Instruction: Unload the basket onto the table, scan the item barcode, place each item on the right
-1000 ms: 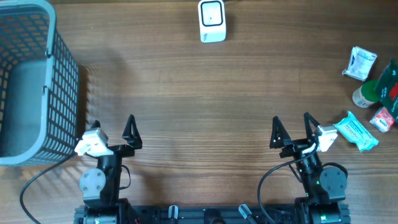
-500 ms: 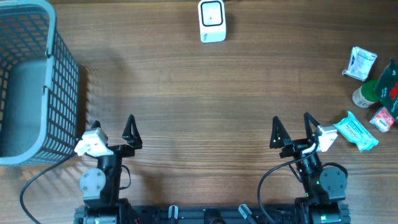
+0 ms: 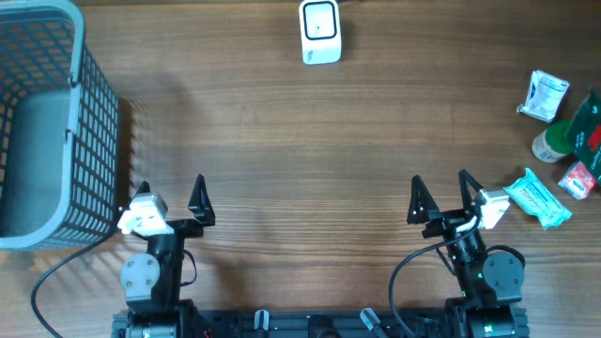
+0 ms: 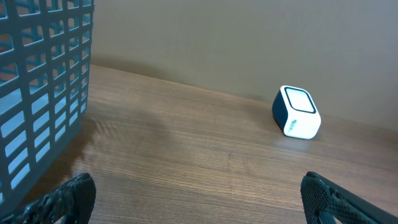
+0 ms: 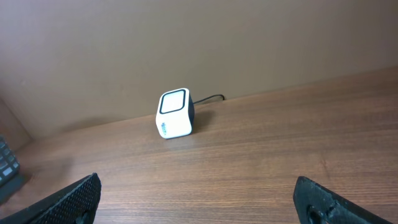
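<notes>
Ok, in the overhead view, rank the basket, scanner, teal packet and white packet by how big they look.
1. basket, by far the largest.
2. scanner.
3. teal packet and white packet: too alike to rank.

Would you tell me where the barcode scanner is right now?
In the overhead view the barcode scanner stands at the far edge of the table, roughly central, with the basket away on the left side.

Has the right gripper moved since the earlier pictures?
No. The right gripper stands just as near the teal packet as before, jaws open.
</notes>
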`<action>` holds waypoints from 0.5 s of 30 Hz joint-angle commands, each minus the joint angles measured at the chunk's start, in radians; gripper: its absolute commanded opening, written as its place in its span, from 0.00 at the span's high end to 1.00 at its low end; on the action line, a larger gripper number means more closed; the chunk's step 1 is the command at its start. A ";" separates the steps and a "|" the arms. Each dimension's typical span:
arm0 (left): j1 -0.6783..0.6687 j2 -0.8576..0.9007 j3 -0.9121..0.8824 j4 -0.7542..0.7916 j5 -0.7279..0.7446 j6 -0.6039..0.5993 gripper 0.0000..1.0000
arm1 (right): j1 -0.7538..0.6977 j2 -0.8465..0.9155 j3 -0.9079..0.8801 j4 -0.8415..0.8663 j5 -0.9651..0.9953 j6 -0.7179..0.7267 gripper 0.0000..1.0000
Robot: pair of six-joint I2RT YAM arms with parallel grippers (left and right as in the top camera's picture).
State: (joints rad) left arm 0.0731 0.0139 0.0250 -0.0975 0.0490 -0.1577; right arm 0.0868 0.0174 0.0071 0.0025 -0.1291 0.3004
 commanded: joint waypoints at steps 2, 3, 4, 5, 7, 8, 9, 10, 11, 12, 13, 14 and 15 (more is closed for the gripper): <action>-0.005 -0.009 -0.006 -0.003 -0.013 0.023 0.00 | 0.005 -0.014 -0.002 0.004 0.021 -0.010 0.00; -0.005 -0.009 -0.006 -0.003 -0.013 0.023 0.00 | 0.005 -0.014 -0.002 0.004 0.021 -0.010 0.00; -0.005 -0.009 -0.006 -0.003 -0.013 0.023 0.00 | 0.005 -0.014 -0.002 0.004 0.021 -0.010 0.00; -0.005 -0.009 -0.006 -0.003 -0.014 0.023 0.00 | 0.005 -0.014 -0.002 0.004 0.021 -0.010 0.00; -0.005 -0.009 -0.006 -0.003 -0.013 0.023 0.00 | 0.005 -0.014 -0.002 0.029 0.035 -0.010 0.00; -0.005 -0.009 -0.006 -0.003 -0.013 0.023 0.00 | 0.005 -0.014 -0.002 0.031 0.035 -0.009 0.00; -0.005 -0.009 -0.006 -0.003 -0.014 0.024 0.00 | 0.005 -0.014 -0.002 0.022 0.036 -0.012 0.00; -0.005 -0.009 -0.006 -0.003 -0.013 0.023 0.00 | 0.005 -0.014 -0.002 0.010 0.053 -0.015 0.00; -0.005 -0.009 -0.006 -0.003 -0.014 0.024 0.00 | 0.005 -0.014 -0.002 -0.002 0.080 -0.029 0.00; -0.005 -0.009 -0.006 -0.003 -0.013 0.023 0.00 | 0.005 -0.012 -0.002 0.000 0.079 -0.079 0.00; -0.005 -0.009 -0.006 -0.003 -0.014 0.023 0.00 | 0.006 -0.012 -0.002 -0.001 0.076 -0.139 0.00; -0.005 -0.009 -0.006 -0.003 -0.013 0.023 0.00 | 0.006 -0.012 -0.002 -0.001 0.067 -0.216 0.00; -0.005 -0.009 -0.006 -0.003 -0.014 0.023 0.00 | 0.006 -0.011 -0.002 0.000 0.058 -0.280 0.00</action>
State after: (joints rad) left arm 0.0731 0.0139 0.0250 -0.0975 0.0490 -0.1543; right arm 0.0875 0.0174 0.0067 0.0006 -0.0860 0.2317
